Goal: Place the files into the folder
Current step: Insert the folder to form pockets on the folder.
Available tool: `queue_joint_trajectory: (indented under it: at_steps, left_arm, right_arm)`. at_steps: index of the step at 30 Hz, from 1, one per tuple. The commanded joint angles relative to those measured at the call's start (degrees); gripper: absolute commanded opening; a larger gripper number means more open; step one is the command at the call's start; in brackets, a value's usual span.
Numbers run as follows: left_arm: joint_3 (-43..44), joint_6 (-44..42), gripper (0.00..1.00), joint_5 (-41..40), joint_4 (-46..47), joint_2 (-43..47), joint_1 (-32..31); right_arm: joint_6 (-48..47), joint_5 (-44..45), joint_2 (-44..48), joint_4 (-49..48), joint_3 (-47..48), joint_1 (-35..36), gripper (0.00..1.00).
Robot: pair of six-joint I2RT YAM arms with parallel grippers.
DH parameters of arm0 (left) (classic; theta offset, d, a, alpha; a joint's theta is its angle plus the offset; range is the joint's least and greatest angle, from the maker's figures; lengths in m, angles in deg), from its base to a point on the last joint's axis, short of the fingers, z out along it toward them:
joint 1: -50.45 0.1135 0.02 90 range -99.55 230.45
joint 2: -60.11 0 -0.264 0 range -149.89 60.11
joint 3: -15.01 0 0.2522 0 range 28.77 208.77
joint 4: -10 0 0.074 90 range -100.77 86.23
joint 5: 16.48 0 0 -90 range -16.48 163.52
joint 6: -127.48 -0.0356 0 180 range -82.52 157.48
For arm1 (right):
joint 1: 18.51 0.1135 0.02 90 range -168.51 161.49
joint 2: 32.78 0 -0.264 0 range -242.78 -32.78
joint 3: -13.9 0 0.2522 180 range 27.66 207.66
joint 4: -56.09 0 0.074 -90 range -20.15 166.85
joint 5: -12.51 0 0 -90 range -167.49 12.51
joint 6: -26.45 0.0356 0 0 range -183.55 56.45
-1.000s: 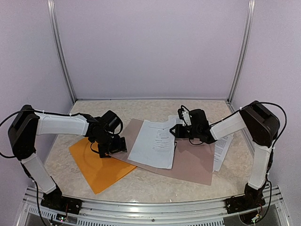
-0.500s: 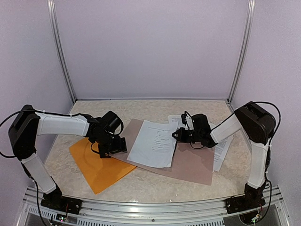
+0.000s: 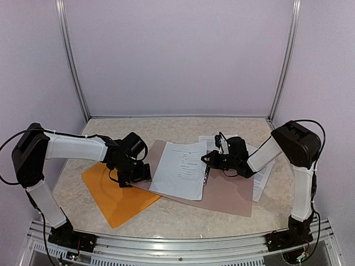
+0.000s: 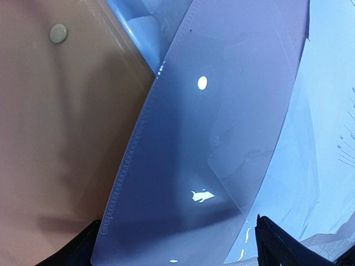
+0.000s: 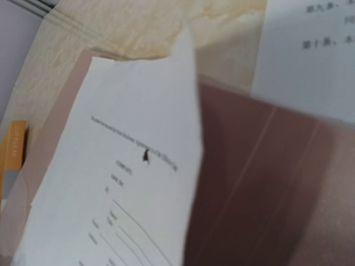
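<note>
Top external view puts my left gripper [image 3: 135, 173] low over the right edge of the orange folder [image 3: 111, 195], just where the folder meets the left edge of the brown board [image 3: 227, 191]. Its jaws stand wide. The left wrist view shows my fingertips [image 4: 277, 245] on either side of a pale translucent flap [image 4: 205, 155], with a round snap button [image 4: 57, 33] on the orange panel up to the left. I cannot tell whether the fingertips touch the flap.

My right gripper [image 3: 207, 160] is closed at the right edge of a white printed sheet [image 3: 180, 169] lying on the board. The right wrist view shows that edge curled up off the board, but my fingers are out of frame there, so I cannot tell whether paper is pinched. More printed sheets [image 3: 262, 177] lie under my right forearm, overhanging the board's right side onto the table [image 3: 183, 126].
</note>
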Motion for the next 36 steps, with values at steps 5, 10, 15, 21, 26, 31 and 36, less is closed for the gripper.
queue_joint_trajectory:
  at_steps: [5, 10, 15, 21, 26, 31, 36]
  left_arm:
    - [1.5, 0.4, 0.88, 0.9, 1.9, -1.1, -0.4]
    - [1.5, 0.6, 0.88, 1.2, 1.8, -1.0, -0.3]
    - [1.7, 0.6, 0.88, 1.4, 1.9, -0.8, -0.1]
    - [2.1, 0.3, 0.88, 0.9, 1.3, -0.4, -0.1]
    - [2.1, 0.2, 0.88, 0.9, 1.1, -0.7, -0.1]
    - [2.1, 0.1, 0.87, 0.7, 1.1, -1.0, -0.1]
    - [1.6, 0.0, 0.83, 0.7, 1.5, -0.9, -0.1]
  right_arm:
    - [1.4, 3.0, 0.1, -5.6, -2.0, 2.4, 0.0]
    - [1.6, 5.4, 0.0, -7.0, -1.9, 3.6, 0.0]
    - [-0.3, 7.2, 1.3, -5.9, -2.5, 3.8, 0.0]
    - [-2.9, 10.4, 4.2, -3.4, -4.0, 3.3, 0.0]
    - [-2.5, 10.9, 4.7, -3.9, -4.2, 2.6, 0.0]
    - [-3.2, 11.2, 6.0, -3.2, -4.5, 1.8, 0.0]
    - [-3.9, 11.5, 7.3, -2.5, -5.3, 0.6, 0.0]
